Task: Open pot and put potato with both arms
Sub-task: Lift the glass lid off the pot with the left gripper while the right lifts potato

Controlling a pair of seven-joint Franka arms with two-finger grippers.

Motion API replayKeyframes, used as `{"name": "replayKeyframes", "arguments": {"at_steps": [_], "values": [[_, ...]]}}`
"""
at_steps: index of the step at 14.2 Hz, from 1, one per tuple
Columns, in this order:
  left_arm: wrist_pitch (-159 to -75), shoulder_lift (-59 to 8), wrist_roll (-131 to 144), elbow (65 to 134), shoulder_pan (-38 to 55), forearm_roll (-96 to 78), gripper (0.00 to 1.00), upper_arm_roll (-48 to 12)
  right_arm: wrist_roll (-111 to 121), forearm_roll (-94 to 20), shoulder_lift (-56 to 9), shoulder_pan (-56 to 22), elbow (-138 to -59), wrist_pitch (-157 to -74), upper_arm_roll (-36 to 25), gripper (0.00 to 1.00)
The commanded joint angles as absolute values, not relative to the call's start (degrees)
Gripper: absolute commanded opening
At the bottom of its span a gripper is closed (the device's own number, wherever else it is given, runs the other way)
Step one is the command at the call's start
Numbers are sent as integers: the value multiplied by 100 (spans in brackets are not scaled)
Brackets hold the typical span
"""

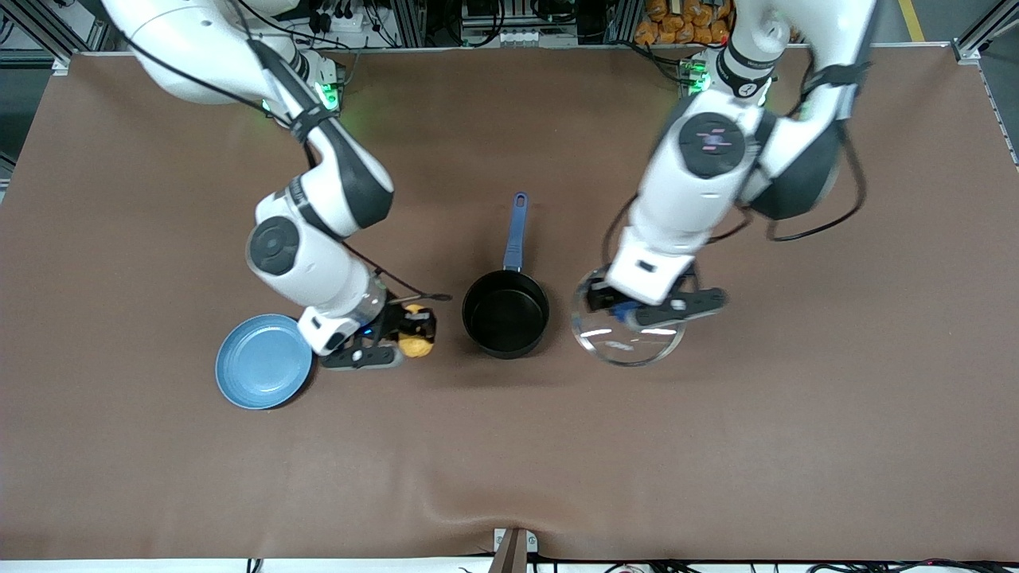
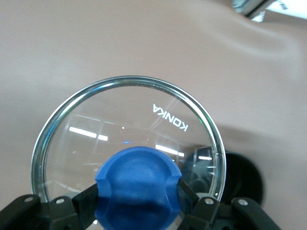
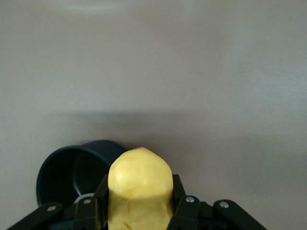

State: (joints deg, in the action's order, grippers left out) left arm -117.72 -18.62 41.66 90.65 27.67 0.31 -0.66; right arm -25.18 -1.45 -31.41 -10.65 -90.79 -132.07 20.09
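The black pot with a long blue handle stands open at the table's middle; it also shows in the right wrist view. My right gripper is shut on the yellow potato beside the pot, toward the right arm's end; the potato fills the jaws in the right wrist view. My left gripper is shut on the blue knob of the glass lid, beside the pot toward the left arm's end. The lid's glass shows in the left wrist view.
A light-blue plate lies on the brown table beside the right gripper, toward the right arm's end. The table's front edge has a metal bracket.
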Motion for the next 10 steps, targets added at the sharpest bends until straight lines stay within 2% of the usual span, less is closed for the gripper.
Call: {"name": "replayKeyframes", "arguments": {"at_steps": [1, 4, 8, 10], "values": [[-11786, -899, 3134, 10175, 2173, -464, 49, -132, -3248, 393, -3286, -1396, -8782, -13122, 1969, 10], [-11786, -344, 2103, 10914, 1584, -694, 49, -132, -4137, 931, -3629, -1783, -8517, -13113, 1969, 9], [-11926, -369, 1496, 11310, 1179, -694, 49, -106, -4833, 1072, -4016, -2441, -8254, -13113, 1584, 9], [-12294, -352, 1232, 11679, 994, -686, 49, -106, -5070, 1072, -4200, -2785, -8139, -13140, 1363, 9]]}}
